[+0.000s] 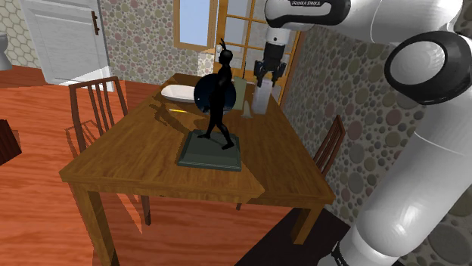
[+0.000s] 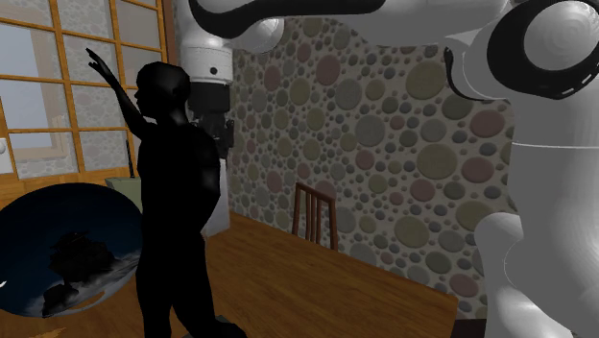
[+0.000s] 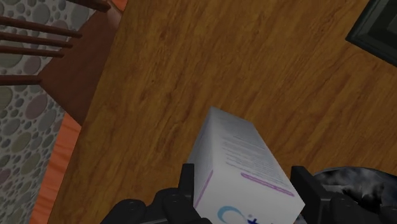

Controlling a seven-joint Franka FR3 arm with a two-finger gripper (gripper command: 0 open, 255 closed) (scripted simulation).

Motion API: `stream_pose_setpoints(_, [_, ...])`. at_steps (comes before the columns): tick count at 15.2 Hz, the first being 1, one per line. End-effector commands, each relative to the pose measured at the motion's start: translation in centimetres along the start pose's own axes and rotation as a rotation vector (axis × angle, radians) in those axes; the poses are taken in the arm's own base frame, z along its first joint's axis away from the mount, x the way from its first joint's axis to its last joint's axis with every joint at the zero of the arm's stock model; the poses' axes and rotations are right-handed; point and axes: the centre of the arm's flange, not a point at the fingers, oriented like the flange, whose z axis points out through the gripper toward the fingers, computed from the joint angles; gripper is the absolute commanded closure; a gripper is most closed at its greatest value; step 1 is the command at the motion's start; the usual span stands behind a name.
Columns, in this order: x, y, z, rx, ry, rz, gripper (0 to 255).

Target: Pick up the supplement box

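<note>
The supplement box (image 1: pixel 261 100) is a tall white carton with purple and blue print, standing upright near the far side of the wooden table (image 1: pixel 144 159). My black gripper (image 1: pixel 267 81) comes down onto its top from above. In the wrist view the box (image 3: pixel 238 153) sits between the two fingers (image 3: pixel 187 181), which press against its sides near the top, so the gripper (image 3: pixel 244 177) is shut on it. I cannot tell whether the box's lower end still touches the tabletop (image 3: pixel 191 63).
A black figurine (image 1: pixel 218 91) on a dark slab (image 1: pixel 212 153) stands toward the table's near end, well in front of the box and to its left in the shoulder view. A dark globe (image 1: pixel 203 97) and a white dish (image 1: pixel 179 93) lie behind it. Chairs (image 1: pixel 94 106) (image 1: pixel 330 147) flank the table.
</note>
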Motion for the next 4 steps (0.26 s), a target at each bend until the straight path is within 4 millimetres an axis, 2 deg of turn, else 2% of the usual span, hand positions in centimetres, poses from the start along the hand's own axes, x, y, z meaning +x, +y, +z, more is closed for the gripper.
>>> stream_pose_setpoints(1, [0.03, 0.0, -1.13, 0.0, 0.001, 0.0, 255])
stream_pose_setpoints(4, [0.05, 0.02, -1.74, 0.0, 0.001, 0.0, 255])
